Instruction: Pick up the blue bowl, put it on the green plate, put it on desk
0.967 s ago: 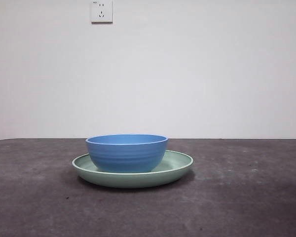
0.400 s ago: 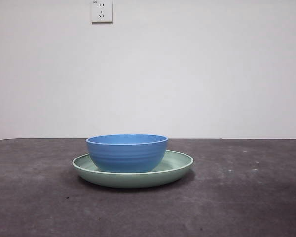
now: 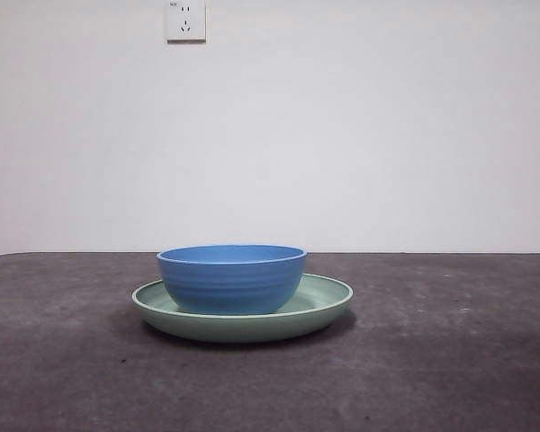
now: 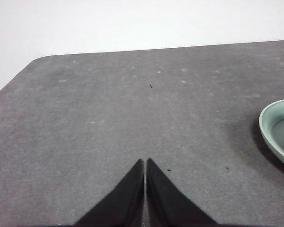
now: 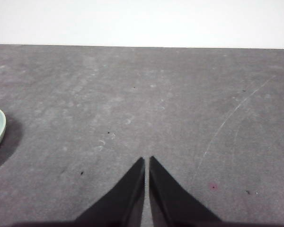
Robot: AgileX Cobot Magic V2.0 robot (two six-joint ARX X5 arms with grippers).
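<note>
Nearest you, both grippers wait over bare desk point(image 3: 450, 360), each with its jaws pressed together and pinching nothing: the left gripper point(image 4: 145, 163) has the plate's rim at the edge of its view, the right gripper point(image 5: 146, 161) likewise.

Further out, the blue bowl point(image 3: 231, 279) sits upright inside the green plate point(image 3: 328, 301), a little off the plate's centre. Expect the bowl to be light, rigid and smooth, probably slippery plastic, so pinch its rim wall, one jaw inside and one outside. The ridged outer wall may help your grip.

Behind them, a wall socket point(image 3: 185, 20).

Count: one bowl, one plate, two grippers, one socket.
</note>
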